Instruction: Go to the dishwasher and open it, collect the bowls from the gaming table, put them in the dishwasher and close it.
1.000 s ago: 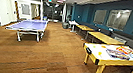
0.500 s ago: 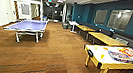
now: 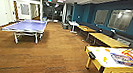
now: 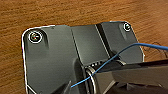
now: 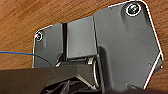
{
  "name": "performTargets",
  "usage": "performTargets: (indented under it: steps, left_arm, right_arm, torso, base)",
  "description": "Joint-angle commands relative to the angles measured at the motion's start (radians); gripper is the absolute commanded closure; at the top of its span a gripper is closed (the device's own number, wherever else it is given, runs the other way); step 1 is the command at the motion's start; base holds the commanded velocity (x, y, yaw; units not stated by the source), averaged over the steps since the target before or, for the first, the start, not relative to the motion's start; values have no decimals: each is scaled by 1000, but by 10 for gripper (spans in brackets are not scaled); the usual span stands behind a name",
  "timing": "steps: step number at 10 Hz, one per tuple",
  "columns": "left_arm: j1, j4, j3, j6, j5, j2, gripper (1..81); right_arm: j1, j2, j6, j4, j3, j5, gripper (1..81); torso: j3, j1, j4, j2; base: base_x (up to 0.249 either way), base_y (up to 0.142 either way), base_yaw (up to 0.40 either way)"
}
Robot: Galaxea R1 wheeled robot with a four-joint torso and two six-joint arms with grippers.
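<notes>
- Looking down first, the brown wooden plank floor [image 4: 75, 12] lies right under both arms. From the wrist cameras I cannot tell if the left end effector or the right end effector is open or closed, and nothing is seen held.
- Closest ahead, on the right side, stands a long white-topped table with yellow legs [image 3: 100, 57]. This looks like the gaming table.
- Bright flat game boxes [image 3: 124, 59] lie on its tabletop, toward the far right end.
- Small orange and yellow blobs [image 3: 107, 50] sit on the white tabletop near the boxes. They may be the bowls, but they are too blurry to be sure.
- Farther off on the left is a blue ping-pong table with white legs [image 3: 28, 26], well apart from the gaming table.
- Behind the gaming table, yellow-topped tables [image 3: 107, 39] stand in a row along the dark blue wall [image 3: 85, 15].
- At the far end I see a small white table [image 3: 73, 23], a dark doorway and bright lights on the ceiling.
- No dishwasher can be seen from here, so I think the robot is only driving through the room right now.
- To drive well, I would stay on the open floor between the ping-pong table and the gaming table.
- Keep away from the gaming table's near corner, where a dark bit [image 3: 91, 55] sticks out from the edge.
- Go slow and keep both arms tucked in.
</notes>
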Motion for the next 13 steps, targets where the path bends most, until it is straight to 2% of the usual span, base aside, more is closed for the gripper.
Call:
performTargets:
  steps: [1, 6, 11, 13]
  left_arm:
    - [-46, 5, 4, 8, 48, -1, 10]
    - [-46, 7, 4, 8, 50, -1, 10]
    - [-46, -1, 4, 8, 50, 0, 10]
    - [-46, 11, 4, 8, 51, 2, 10]
  right_arm:
    - [51, 8, -1, -4, 5, -46, 10]
    - [51, 8, -1, -4, 8, -46, 10]
    - [51, 8, -1, -4, 6, -46, 10]
    - [50, 8, -1, -4, 6, -46, 10]
  torso:
    - [0, 0, 0, 0]
    - [0, 0, 0, 0]
    - [0, 0, 0, 0]
    - [0, 0, 0, 0]
  base:
    - [177, 0, 0]
    - [124, 0, 0]
    - [0, 0, 0]
    - [0, 0, 0]
